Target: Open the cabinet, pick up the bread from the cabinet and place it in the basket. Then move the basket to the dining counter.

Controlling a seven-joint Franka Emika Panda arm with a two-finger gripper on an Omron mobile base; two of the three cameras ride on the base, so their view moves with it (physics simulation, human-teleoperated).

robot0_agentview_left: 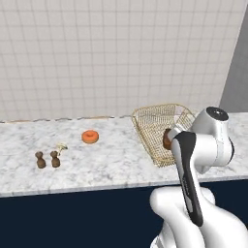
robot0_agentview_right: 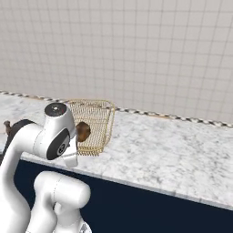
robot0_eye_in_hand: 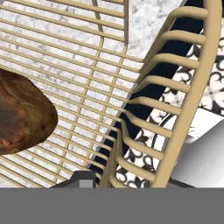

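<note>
1. Left base view. Basket [robot0_agentview_left: 156, 127]: shallow, square, fine gold wire mesh with flaring sides and a thicker rim, held up by the arm above the marbled white-grey counter [robot0_agentview_left: 116, 160]. Bread [robot0_agentview_left: 167, 139]: dark brown oval lump inside the basket, partly hidden by the white arm. Doughnut [robot0_agentview_left: 90, 136]: orange ring, glossy, well apart to the basket's left. 2 brown pear-shaped pieces [robot0_agentview_left: 48, 159]: small, side by side, further left. Wall [robot0_agentview_left: 116, 53]: pale square tiles. Counter front: plain dark navy.

2. Right base view. Basket [robot0_agentview_right: 96, 119] held above the counter [robot0_agentview_right: 173, 154], by the arm's upper joint. Bread [robot0_agentview_right: 83, 131] in the basket's near part, just beside the arm. Tiled wall [robot0_agentview_right: 136, 50] behind, with a dark speckled strip along its foot.

3. Hand view. Basket wall [robot0_eye_in_hand: 175, 87] seen very close: curved gold bars rising to a thick rim. Bread [robot0_eye_in_hand: 22, 113] at left, rough mottled brown, lying on the wire floor. One dark fingertip [robot0_eye_in_hand: 81, 178] sits against the mesh; whether the gripper is released or clenched, I cannot tell. Patterned black-and-white floor [robot0_eye_in_hand: 210, 87] beyond the rim.

4. Writing or labels: none legible.
</note>
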